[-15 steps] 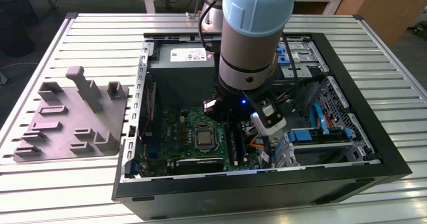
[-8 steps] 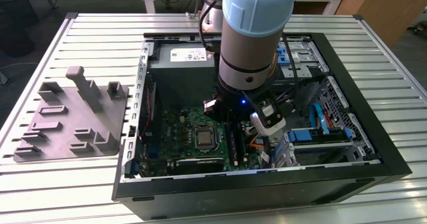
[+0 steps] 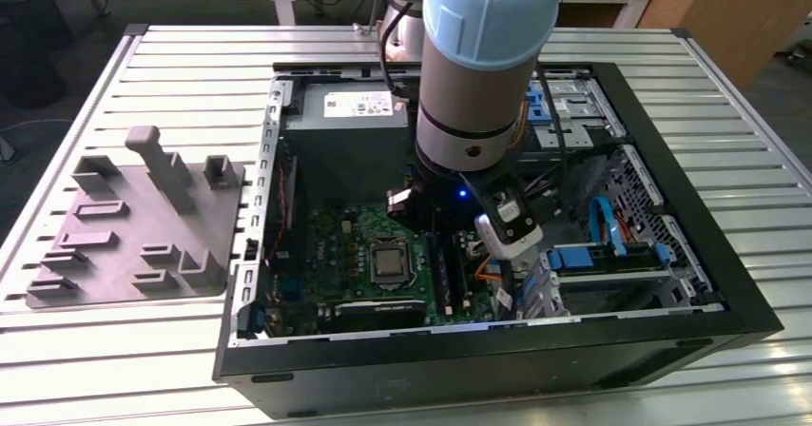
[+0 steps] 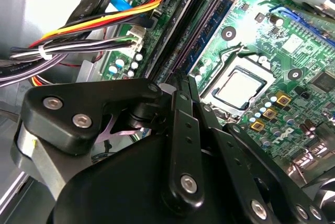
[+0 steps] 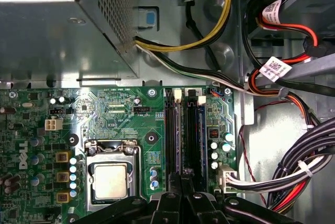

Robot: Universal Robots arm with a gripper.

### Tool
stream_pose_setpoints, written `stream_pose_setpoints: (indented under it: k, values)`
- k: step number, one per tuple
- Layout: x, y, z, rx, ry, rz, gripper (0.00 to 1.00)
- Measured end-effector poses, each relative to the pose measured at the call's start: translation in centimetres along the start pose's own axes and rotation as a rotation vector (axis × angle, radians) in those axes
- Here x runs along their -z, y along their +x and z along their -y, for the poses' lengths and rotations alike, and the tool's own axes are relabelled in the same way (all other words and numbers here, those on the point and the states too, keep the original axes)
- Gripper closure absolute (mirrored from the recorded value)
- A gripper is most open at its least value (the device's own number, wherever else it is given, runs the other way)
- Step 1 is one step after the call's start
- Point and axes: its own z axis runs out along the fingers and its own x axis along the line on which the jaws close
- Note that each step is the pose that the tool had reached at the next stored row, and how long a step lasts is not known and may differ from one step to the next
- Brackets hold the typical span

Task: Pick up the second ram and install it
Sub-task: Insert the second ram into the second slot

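My gripper (image 3: 444, 247) reaches down into the open computer case (image 3: 660, 340), over the memory slots of the green motherboard (image 3: 337, 241). In both wrist views its black fingers (image 5: 172, 198) are shut together, and nothing shows between the tips (image 4: 177, 101). The tips sit right over the second slot from the processor. In that second slot stands the second ram (image 5: 178, 135) (image 4: 209, 25), a thin blue-green stick lying level along the slot. Another stick (image 5: 201, 130) stands in a slot farther from the processor. I cannot tell whether the tips touch the ram.
The processor socket (image 5: 110, 179) lies beside the slots. Cable bundles (image 5: 303, 177) hang on the slots' other side, and the power supply (image 3: 349, 126) fills the case's far end. A grey fixture tray (image 3: 127, 226) with upright blocks lies at the exterior view's left.
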Motion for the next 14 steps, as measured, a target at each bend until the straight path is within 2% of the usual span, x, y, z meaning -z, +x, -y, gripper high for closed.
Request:
stream_pose_setpoints:
  k: [14]
  values:
    - [-0.24,0.01,0.01,0.000,0.0006,0.0000,0.89]
